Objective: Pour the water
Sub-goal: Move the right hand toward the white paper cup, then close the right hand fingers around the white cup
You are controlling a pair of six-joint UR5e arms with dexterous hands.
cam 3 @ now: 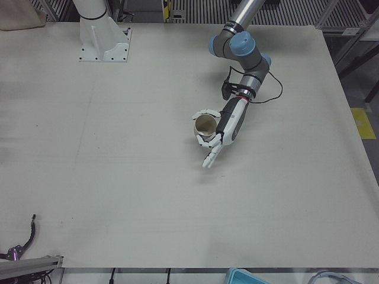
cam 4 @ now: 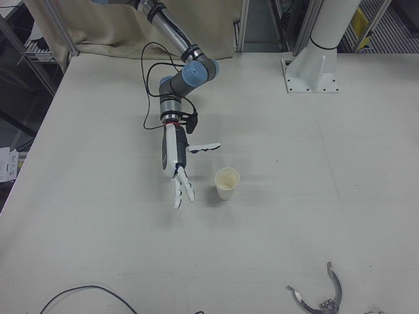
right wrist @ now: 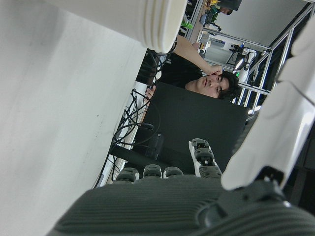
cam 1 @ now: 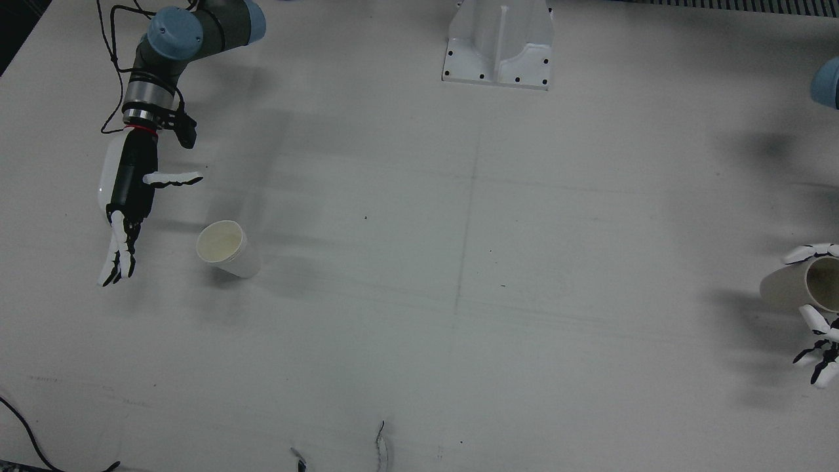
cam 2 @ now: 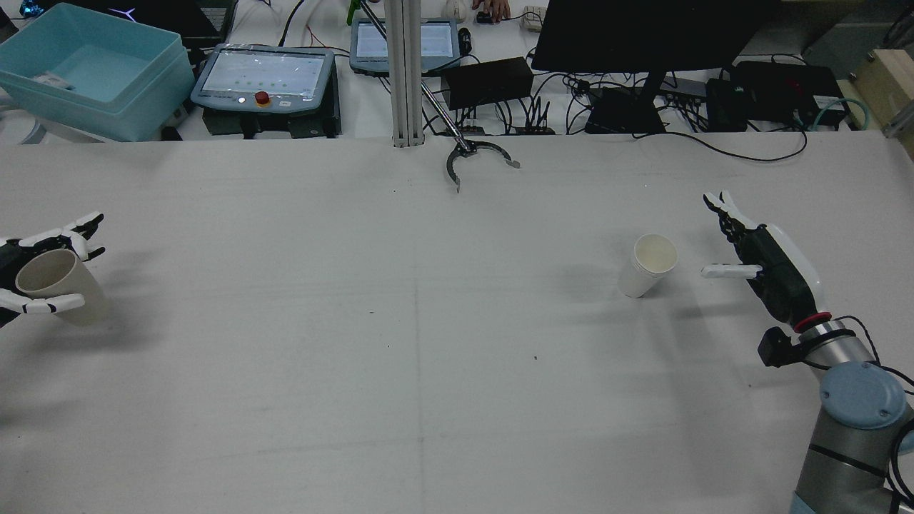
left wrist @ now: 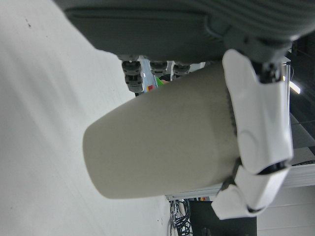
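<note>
A white paper cup [cam 1: 226,248] [cam 2: 650,264] [cam 4: 226,183] stands upright on the table, its mouth open and its inside pale. My right hand [cam 1: 128,210] [cam 2: 757,257] [cam 4: 177,163] hangs open just beside it, fingers spread, a small gap away and not touching. In the right hand view the cup's rim [right wrist: 152,19] and part of its side show at the top. My left hand [cam 2: 7,264] [cam 3: 228,121] is shut on a white paper cup [cam 1: 790,288] [cam 2: 46,282] [cam 3: 205,124] [left wrist: 157,142], far across the table. This cup is tilted and held clear of the surface.
A white arm pedestal [cam 1: 499,46] is bolted at the table's robot side. A metal claw tool [cam 2: 475,160] [cam 4: 324,294] lies at the operators' edge. Beyond that edge are a blue bin [cam 2: 86,68], tablets [cam 2: 264,75], a monitor [cam 2: 643,36] and a person [right wrist: 216,83].
</note>
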